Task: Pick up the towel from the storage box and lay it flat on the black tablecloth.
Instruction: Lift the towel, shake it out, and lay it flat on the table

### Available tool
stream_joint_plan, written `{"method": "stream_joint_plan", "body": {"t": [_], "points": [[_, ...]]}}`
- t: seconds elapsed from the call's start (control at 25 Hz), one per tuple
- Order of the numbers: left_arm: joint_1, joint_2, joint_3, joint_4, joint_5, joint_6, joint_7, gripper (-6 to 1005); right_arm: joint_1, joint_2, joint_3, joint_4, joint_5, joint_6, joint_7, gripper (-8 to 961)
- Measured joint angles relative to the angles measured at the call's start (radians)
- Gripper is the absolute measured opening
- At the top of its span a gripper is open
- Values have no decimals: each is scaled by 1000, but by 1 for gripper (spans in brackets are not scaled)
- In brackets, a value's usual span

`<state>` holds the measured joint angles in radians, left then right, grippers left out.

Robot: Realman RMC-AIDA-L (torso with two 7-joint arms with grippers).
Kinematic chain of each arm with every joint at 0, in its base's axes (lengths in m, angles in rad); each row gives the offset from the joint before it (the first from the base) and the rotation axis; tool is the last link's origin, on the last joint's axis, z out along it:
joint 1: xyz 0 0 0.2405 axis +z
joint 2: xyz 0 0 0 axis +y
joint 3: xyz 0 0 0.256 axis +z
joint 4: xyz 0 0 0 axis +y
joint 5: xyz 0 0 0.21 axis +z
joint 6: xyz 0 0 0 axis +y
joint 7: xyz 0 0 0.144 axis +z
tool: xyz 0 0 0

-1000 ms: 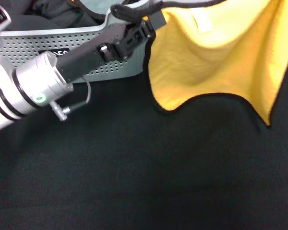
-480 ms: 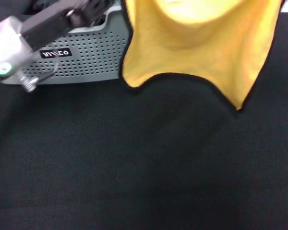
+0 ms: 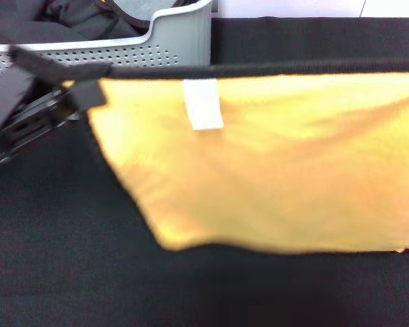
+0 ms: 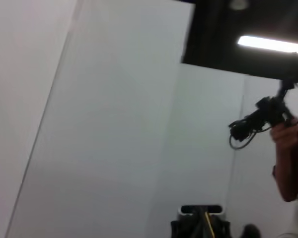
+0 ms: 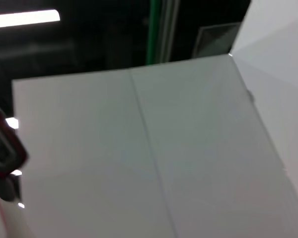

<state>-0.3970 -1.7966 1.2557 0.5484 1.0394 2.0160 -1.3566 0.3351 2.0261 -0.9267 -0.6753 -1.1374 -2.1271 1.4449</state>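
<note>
The towel hangs stretched wide over the black tablecloth, with its yellow face and white tag toward me and its black-trimmed top edge taut and level. My left gripper is shut on the towel's upper left corner, just in front of the storage box. The left wrist view shows its fingers pinching a thin yellow edge. The towel's lower edge hangs just above the cloth. Its upper right corner runs out of the picture, and my right gripper is out of view.
Dark cloths lie in the storage box at the back left. The black tablecloth runs on behind the towel to the table's far edge. The wrist views show white walls, and the left one shows a person's arm.
The towel has gone from hanging bunched to being pulled out wide and brought nearer. My left gripper has moved up and left, away from the box.
</note>
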Motion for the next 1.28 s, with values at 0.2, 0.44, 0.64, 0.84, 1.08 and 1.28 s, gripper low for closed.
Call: {"method": "stream_joint_plan", "body": {"t": [0.2, 0.44, 0.64, 0.84, 1.08, 1.28], "points": [[26, -13, -95, 24, 65, 0, -77, 29, 40, 0, -97, 102, 10, 129, -41, 10], [13, -74, -227, -6, 326, -219, -99, 38, 195, 1, -258, 298, 11, 378, -103, 11], [3, -100, -285, -12, 437, -455, -124, 45, 251, 1, -281, 357, 11, 584, -105, 11], [-10, -101, -292, -12, 450, -578, -134, 52, 259, 0, -277, 353, 12, 704, -106, 11], [-70, -117, -293, -26, 532, -647, -137, 61, 264, -3, -280, 352, 10, 793, -139, 10], [-106, -139, -293, -35, 570, -688, -137, 69, 278, -2, -309, 352, 7, 876, -163, 10]]}}
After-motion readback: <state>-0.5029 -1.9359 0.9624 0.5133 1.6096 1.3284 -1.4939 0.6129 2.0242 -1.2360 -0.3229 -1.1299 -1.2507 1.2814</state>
